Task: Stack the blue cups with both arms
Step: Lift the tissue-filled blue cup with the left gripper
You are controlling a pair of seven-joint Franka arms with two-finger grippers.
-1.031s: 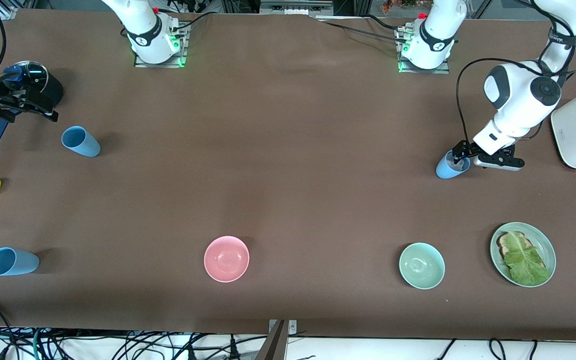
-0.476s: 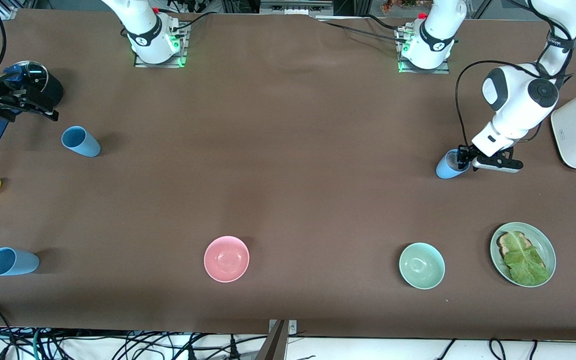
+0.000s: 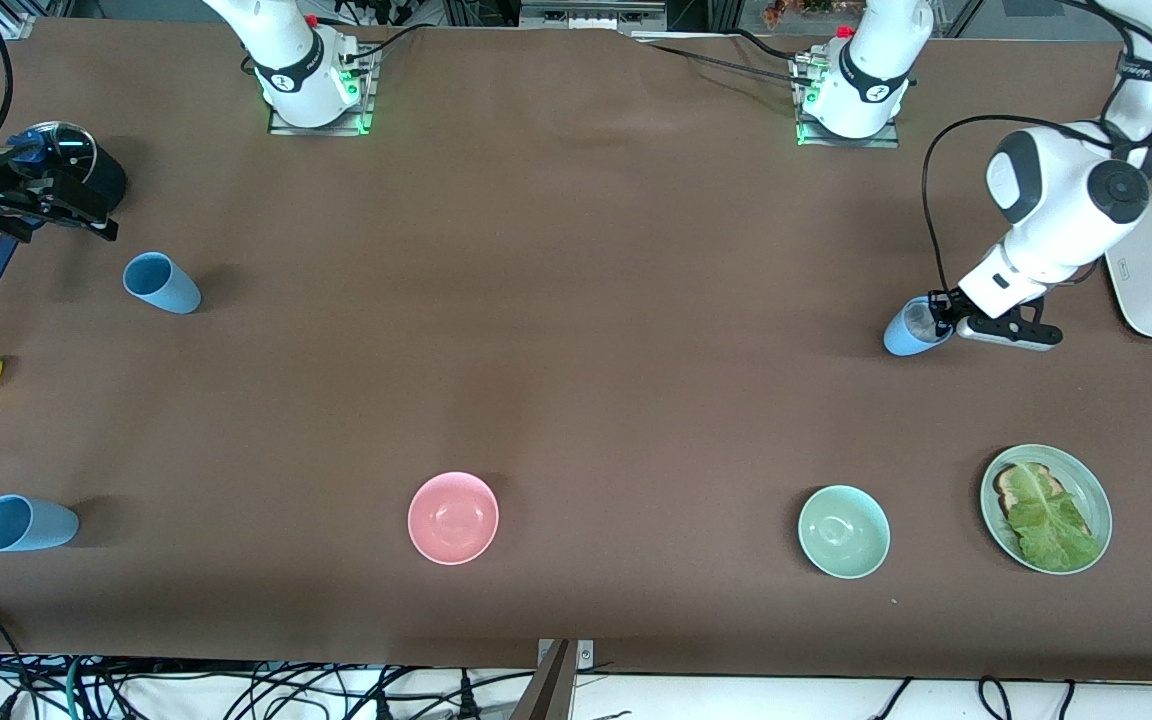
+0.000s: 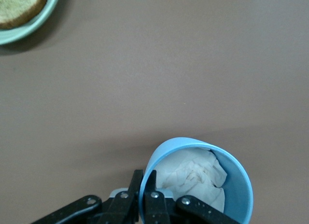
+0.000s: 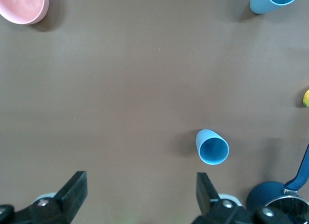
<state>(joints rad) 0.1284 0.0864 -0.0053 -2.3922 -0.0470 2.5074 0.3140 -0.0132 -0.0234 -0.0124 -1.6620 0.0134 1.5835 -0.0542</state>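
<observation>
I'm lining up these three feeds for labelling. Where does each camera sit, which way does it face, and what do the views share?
Front view: high across the table, facing both arm bases; shows both arms, three blue cups and two bowls.
Left wrist view: on the left arm, looking down at its fingers shut on the rim of a tissue-filled blue cup; the left gripper shows in the front view too.
Right wrist view: on the right arm, looking down past the open right gripper at another blue cup.
Shared: the pink bowl, front and right wrist views.

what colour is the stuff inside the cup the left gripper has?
White, crumpled like paper, inside the light-blue cup pinched at its rim by the left gripper. Left wrist view shows it best.
</observation>
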